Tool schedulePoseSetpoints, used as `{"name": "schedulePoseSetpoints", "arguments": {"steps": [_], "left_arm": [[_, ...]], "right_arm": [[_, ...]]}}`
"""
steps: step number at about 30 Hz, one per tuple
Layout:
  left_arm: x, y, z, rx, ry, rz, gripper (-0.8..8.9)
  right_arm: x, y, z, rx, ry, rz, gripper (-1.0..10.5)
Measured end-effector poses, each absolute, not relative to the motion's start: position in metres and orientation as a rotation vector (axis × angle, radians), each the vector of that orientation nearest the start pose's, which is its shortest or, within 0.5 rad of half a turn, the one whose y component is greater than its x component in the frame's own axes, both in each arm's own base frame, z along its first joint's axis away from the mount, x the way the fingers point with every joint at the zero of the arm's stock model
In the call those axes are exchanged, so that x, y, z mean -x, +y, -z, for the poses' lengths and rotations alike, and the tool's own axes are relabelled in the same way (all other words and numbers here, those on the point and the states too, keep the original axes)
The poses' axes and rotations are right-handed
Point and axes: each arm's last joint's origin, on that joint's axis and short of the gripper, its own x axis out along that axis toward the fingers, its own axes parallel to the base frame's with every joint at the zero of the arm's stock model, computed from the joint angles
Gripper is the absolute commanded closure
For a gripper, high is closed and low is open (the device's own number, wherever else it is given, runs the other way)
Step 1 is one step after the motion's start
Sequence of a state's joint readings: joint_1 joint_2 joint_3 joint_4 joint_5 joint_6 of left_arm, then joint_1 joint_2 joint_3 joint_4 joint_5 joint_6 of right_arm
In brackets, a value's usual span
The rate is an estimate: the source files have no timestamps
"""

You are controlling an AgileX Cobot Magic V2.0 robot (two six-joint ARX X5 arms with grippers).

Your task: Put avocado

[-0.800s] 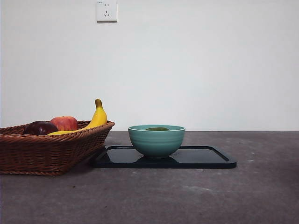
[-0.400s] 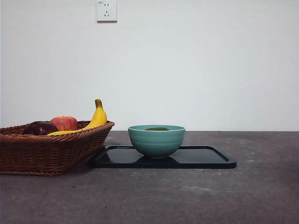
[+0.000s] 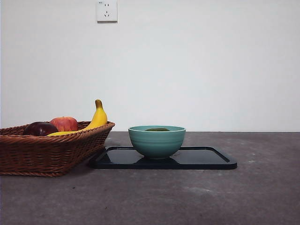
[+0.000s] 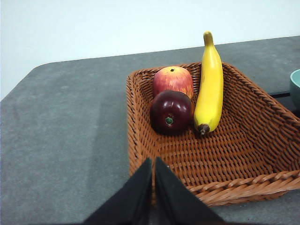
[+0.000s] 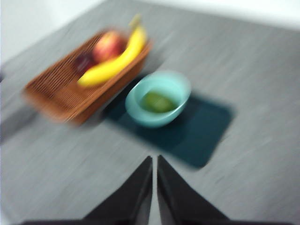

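Front view shows you the avocado point(image 3: 157, 129) already lying inside the teal bowl point(image 3: 157, 141), only its dark green top peeking over the rim. The bowl stands on the black tray point(image 3: 211, 159) near the middle of the table point(image 3: 234, 197), and the tray's end sits just beside the wicker basket point(image 3: 51, 152) toward the table's side edge. The basket holds the red apple point(image 3: 64, 123), the dark maroon fruit point(image 3: 41, 128) and the banana point(image 3: 97, 118).

Your left gripper point(image 4: 153, 187) hangs above the basket's near rim with its jaws pressed together and nothing between them. Your right gripper point(image 5: 154, 187) is high above the table, looking down at the bowl and tray; its jaws are likewise closed and empty. That picture is smeared, so the arm is probably moving.

By the look of it the placing is done, so the risks are yours to make. If you bring the right arm low across the tray, you could clip the bowl's rim and tip it, and the avocado would roll out. If you drop the left arm, it could catch the basket rim and shove the basket against the tray.
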State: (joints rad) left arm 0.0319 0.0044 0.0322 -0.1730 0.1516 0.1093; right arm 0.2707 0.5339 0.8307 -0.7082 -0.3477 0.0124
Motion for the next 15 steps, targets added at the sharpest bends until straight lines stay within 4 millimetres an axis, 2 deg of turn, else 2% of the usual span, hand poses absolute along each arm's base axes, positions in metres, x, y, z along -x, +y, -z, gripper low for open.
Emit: {"name": "schedulePoseSetpoints", "arguments": {"steps": [3,5,9,15], "left_arm": [[-0.095,-0.001,-0.158,-0.096,0.138,0.127,8.05],[-0.095,-0.001,-0.158,-0.096,0.138,0.127,8.05],[-0.095,-0.001,-0.158,-0.096,0.138,0.127,8.05],[-0.095,-0.001,-0.158,-0.096,0.138,0.127,8.05]], "right_arm": [[-0.090,0.023,-0.310,-0.027,0.242,-0.486,9.4],[-0.092,0.016,-0.284,-0.023,0.157,-0.406,9.4],[-0.094,0.010,-0.248,-0.012,0.091,-0.305,9.4],[-0.093,0.006,-0.216,0.001,-0.004,-0.233,9.4]]}}
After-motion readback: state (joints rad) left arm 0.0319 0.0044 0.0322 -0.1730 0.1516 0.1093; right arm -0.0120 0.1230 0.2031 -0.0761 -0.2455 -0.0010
